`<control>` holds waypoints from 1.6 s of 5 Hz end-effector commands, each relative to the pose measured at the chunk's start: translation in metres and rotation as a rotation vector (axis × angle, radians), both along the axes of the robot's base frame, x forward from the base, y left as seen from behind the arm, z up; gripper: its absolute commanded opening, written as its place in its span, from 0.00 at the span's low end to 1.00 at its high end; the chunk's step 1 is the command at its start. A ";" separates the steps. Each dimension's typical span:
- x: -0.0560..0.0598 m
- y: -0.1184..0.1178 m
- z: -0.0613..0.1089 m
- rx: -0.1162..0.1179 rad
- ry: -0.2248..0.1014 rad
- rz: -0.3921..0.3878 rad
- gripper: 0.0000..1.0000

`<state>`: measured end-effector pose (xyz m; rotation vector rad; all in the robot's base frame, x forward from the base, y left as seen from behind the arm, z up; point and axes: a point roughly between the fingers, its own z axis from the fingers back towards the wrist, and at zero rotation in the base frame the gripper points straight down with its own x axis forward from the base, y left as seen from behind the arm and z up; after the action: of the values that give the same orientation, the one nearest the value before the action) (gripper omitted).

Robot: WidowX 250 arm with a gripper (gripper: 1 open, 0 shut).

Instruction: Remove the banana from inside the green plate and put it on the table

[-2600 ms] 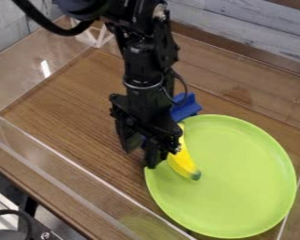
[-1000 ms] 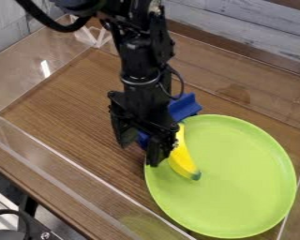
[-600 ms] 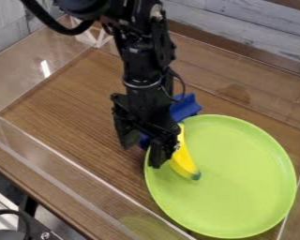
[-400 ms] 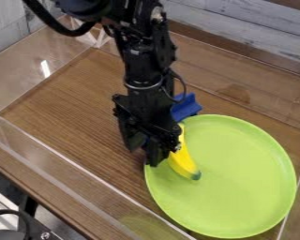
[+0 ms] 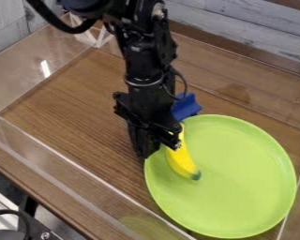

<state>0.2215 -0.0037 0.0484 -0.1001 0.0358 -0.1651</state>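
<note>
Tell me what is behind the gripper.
Behind the gripper, part of the blue block shows on the table, beside the plate. The block's near side is covered, and whatever else the gripper and arm hide cannot be seen.

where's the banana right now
In the camera view, the banana lies on the left part of the green plate, its upper end beside the gripper.

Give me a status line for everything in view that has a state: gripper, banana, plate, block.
Gripper: shut, low at the plate's edge; whether it grips the banana is hidden.
Banana: on the plate, near the rim closest to the gripper, partly hidden by it.
Green plate: lying flat, face up.
Blue block: on the table, just outside the plate, partly behind the arm.
</note>
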 end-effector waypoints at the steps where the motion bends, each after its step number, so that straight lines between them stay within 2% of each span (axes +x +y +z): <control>1: 0.008 0.003 0.015 0.000 -0.048 0.001 0.00; 4: 0.006 0.009 0.026 0.000 -0.028 -0.017 0.00; 8: 0.005 0.017 0.031 -0.002 -0.006 -0.039 0.00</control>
<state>0.2181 0.0102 0.0645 -0.1155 0.0948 -0.2030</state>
